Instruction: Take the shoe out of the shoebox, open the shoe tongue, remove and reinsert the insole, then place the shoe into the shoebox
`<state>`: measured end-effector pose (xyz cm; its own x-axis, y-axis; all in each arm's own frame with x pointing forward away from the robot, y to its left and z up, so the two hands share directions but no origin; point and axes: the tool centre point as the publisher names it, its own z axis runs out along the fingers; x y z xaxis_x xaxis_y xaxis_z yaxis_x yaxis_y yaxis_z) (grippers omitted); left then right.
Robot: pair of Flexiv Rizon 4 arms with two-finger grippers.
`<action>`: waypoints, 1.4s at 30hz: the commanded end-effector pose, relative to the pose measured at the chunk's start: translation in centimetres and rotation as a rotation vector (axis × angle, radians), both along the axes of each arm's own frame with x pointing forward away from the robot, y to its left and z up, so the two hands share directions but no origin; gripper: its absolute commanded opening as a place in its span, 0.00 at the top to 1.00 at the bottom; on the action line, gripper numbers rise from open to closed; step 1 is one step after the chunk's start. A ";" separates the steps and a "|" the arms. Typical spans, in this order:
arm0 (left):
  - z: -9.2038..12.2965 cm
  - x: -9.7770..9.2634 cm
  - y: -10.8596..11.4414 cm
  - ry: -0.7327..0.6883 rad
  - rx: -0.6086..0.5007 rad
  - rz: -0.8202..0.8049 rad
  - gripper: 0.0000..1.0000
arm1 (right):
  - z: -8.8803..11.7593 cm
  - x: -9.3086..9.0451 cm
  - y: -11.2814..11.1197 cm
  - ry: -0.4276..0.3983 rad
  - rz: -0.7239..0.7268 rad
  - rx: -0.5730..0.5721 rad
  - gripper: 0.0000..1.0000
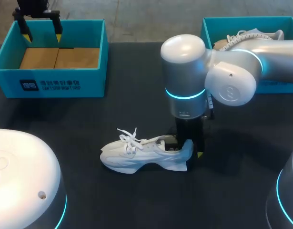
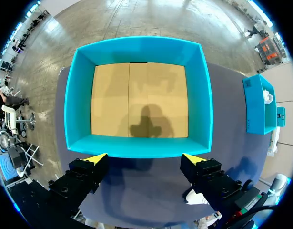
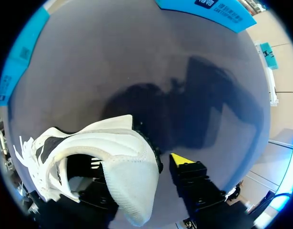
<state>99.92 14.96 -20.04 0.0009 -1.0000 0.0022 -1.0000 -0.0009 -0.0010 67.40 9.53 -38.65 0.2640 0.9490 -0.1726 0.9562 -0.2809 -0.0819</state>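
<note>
A white sneaker [image 1: 136, 152] lies on its sole in the middle of the dark table, toe to the left, laces loose. My right gripper [image 1: 185, 149] stands straight down at its heel. In the right wrist view one finger is down inside the shoe [image 3: 113, 152] and hidden. The other yellow-tipped finger [image 3: 182, 160] stands outside the heel with a small gap, so the right gripper [image 3: 139, 164] is open. My left gripper [image 1: 41, 34] hangs open over the teal shoebox [image 1: 51, 78] at the back left. That shoebox [image 2: 136, 148] holds only its brown cardboard floor below the left gripper [image 2: 145, 160].
A second teal box [image 1: 217, 26] at the back right holds another white shoe [image 1: 251, 34], partly hidden by my right arm. The arms' white bases fill the front left and front right corners.
</note>
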 end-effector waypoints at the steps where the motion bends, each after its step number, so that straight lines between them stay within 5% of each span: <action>1: 0.0 0.0 0.0 0.001 0.001 0.000 0.00 | 0.6 0.0 -0.3 -0.010 0.001 0.006 0.00; 31: 0.0 0.0 0.0 0.001 0.001 0.000 0.00 | 10.5 0.5 -1.4 -0.140 0.081 0.124 0.00; 42: 0.0 0.0 0.0 0.001 0.001 0.000 0.00 | 12.8 1.2 -3.6 -0.237 0.272 0.252 0.00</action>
